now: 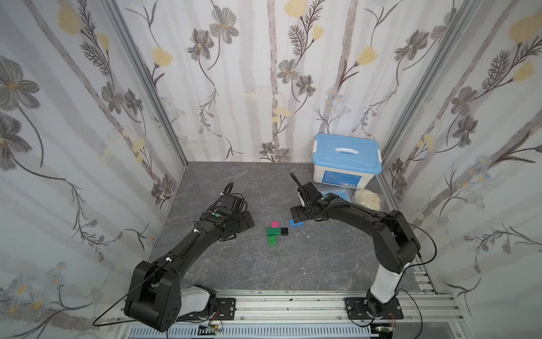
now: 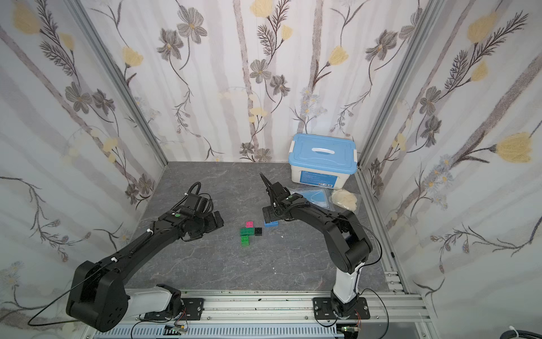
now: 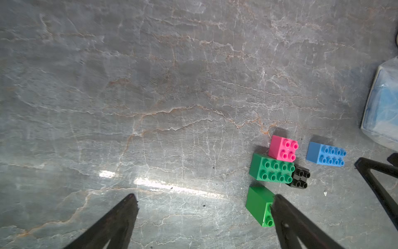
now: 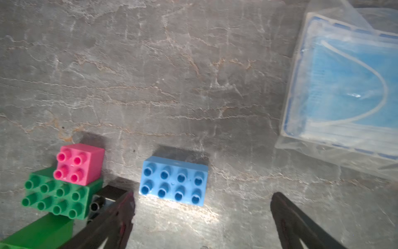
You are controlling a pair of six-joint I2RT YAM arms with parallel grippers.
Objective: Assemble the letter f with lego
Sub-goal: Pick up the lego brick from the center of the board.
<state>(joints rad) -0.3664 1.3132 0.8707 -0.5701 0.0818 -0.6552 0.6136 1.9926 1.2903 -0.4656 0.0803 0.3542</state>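
The lego lies in the middle of the grey table. A pink brick [image 1: 275, 224] [image 3: 283, 151], a long green brick [image 1: 273, 232] [image 4: 57, 197] and a black brick [image 1: 284, 231] [image 3: 300, 177] touch in a cluster. A second green brick [image 1: 272, 241] [image 3: 259, 204] lies just in front of them. A blue brick [image 1: 296, 223] [image 4: 174, 180] lies apart to the right. No letter f is formed. My left gripper [image 1: 246, 220] [image 3: 204, 197] hangs open left of the cluster, one finger over the second green brick. My right gripper [image 1: 296, 215] [image 4: 202, 195] hangs open just over the blue brick, empty.
A white box with a blue lid [image 1: 346, 160] stands in the back right corner. In front of it lie a clear packet of blue masks [image 1: 337, 194] [image 4: 344, 86] and a cream pad [image 1: 368, 199]. Floral walls close three sides; a metal rail [image 1: 293, 302] runs along the front.
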